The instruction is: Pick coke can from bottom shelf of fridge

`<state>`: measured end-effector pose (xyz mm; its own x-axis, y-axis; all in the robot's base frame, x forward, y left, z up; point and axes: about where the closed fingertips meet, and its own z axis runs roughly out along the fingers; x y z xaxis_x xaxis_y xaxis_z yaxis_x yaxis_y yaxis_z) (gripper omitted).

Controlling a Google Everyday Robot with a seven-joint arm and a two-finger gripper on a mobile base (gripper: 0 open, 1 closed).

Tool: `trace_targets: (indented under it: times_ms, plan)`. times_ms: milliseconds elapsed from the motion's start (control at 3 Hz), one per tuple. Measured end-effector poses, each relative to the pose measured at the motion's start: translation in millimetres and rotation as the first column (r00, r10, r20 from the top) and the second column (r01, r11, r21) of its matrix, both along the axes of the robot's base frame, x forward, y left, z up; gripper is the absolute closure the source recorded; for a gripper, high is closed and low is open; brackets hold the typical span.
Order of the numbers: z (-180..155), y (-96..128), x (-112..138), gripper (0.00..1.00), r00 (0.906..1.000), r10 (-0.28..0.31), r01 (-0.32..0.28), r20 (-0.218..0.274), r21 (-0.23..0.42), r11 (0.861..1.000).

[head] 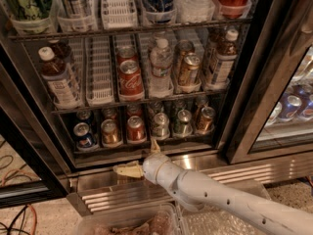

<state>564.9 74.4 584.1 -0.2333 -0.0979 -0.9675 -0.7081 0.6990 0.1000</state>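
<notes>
Gripper (140, 156) hung just below the bottom shelf (98, 150), fingers (128, 170) spread wide apart, probably readied to straddle the coke can (136, 129), third from left in the near row.

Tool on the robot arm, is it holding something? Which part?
Nothing. The tool is open and empty, below the bottom shelf, by the fridge base. The coke can sits untouched on that shelf.
</notes>
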Motion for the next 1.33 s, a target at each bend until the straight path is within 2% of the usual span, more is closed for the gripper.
trace_targets:
  times_ms: [333,667,1000,1333]
  plan:
    - [8.2,-1.5,9.1,0.00,0.9959,-0.020,0.020,0.089,-0.003,1.000]
    - [18.7,-6.4,15.9,0.00,0.9884,-0.053,0.052,0.143,0.008,0.999]
    - [23.1,-7.7,17.4,0.18,0.9823,-0.101,0.095,0.158,0.042,0.995]
    - [21.4,-6.6,18.2,0.22,0.9776,-0.143,0.133,0.155,0.069,0.989]
